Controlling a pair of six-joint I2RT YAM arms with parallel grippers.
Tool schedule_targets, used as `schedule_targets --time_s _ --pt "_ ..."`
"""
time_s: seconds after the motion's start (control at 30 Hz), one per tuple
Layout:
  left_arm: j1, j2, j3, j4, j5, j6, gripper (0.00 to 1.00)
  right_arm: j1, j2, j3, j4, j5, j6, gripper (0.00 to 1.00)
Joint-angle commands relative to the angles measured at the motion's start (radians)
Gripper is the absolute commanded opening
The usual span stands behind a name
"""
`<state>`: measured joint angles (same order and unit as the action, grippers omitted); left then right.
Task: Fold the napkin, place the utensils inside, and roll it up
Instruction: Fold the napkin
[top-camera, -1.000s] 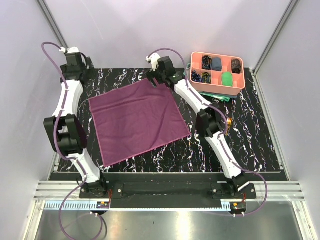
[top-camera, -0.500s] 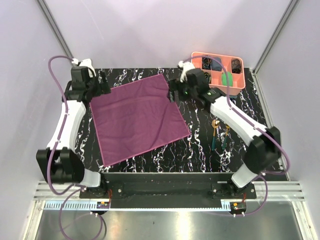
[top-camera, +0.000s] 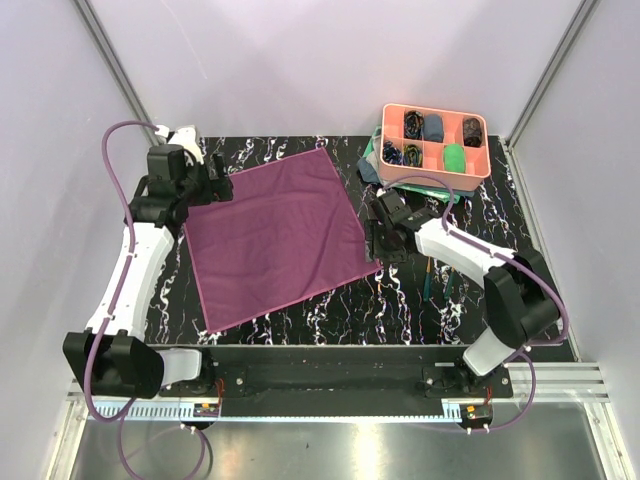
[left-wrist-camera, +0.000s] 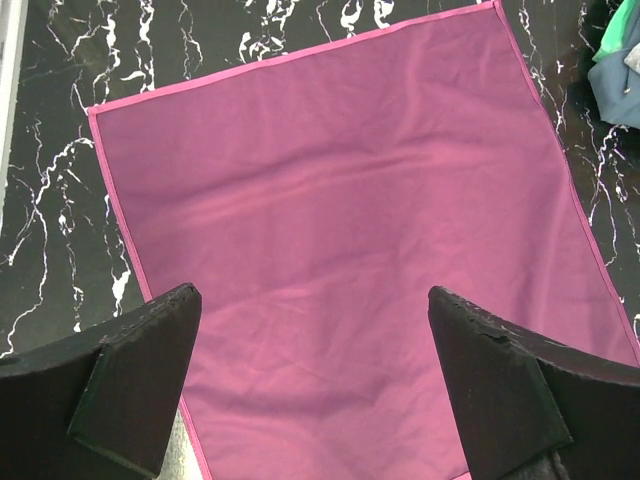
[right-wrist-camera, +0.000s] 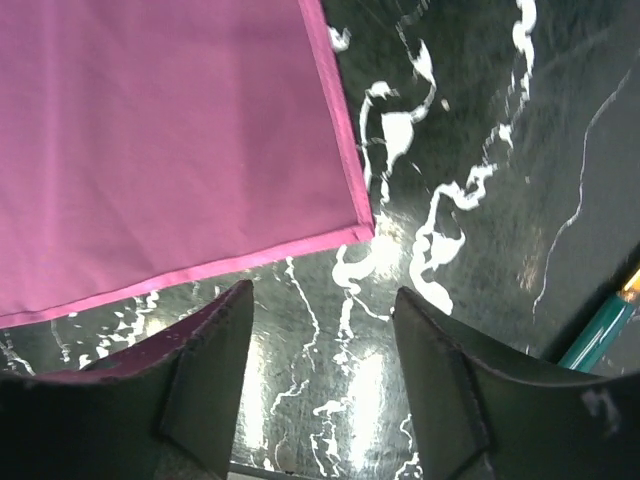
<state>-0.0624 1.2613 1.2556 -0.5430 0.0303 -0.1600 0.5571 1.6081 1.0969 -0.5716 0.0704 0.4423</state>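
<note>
From above I saw only the teal handles of the utensils (top-camera: 429, 280), their heads hidden under the right arm (top-camera: 460, 248); the right wrist view cropped one handle.

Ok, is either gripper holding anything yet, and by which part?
Nothing is held. The left gripper hangs open over the napkin; the right gripper is closing, still partly open, over bare table, just short of the napkin's corner.

Napkin (top-camera: 275, 240): plum-purple, plain, with a brighter pink hem. Spread flat in a single layer, unfolded, with faint creases. Lies askew on the table (top-camera: 300, 320).

Utensils (top-camera: 429, 280): two teal handles side by side, near the napkin's right corner but not touching it. Heads mostly hidden.
</note>
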Motion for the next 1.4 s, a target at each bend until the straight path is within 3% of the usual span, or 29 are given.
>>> schedule_targets --time_s 0.0,0.43,0.8,1.37 --pt "0.003 -0.036 0.005 0.025 0.022 0.005 0.99 -0.002 0.044 0.003 -0.016 0.046 0.058 0.62" --pt "0.003 -0.056 0.008 0.025 0.037 0.000 0.99 -0.011 0.211 0.063 -0.033 0.058 0.121 0.51" --pt "0.003 -0.062 0.010 0.025 0.037 0.000 0.99 -0.043 0.202 0.020 -0.010 0.074 0.137 0.45" --pt "0.003 -0.057 0.010 0.026 0.059 -0.007 0.99 -0.115 0.176 -0.032 0.104 -0.067 0.161 0.36"
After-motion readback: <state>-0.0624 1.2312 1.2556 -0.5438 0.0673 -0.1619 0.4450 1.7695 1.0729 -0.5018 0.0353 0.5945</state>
